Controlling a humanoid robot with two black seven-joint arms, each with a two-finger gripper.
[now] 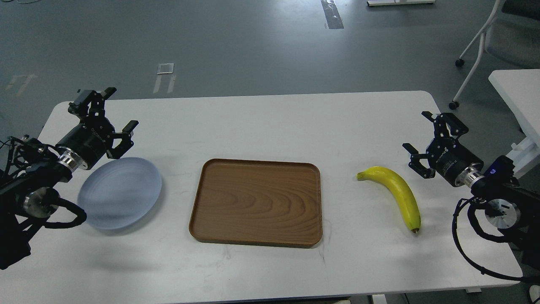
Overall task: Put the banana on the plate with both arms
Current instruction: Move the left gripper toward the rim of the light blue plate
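Note:
A yellow banana (396,192) lies on the white table at the right, stem toward the tray and dark tip toward the front. The pale blue-grey plate (120,194) rests on the table at the left. My left gripper (121,107) hovers just behind the plate's far left rim, fingers spread open and holding nothing. My right gripper (417,131) is open too, a short way right of the banana and apart from it.
A brown wood-grain tray (257,202) lies between plate and banana, nothing in it. The white table (270,122) has rounded corners. A wheeled chair (485,38) and another white table (517,90) stand at the far right.

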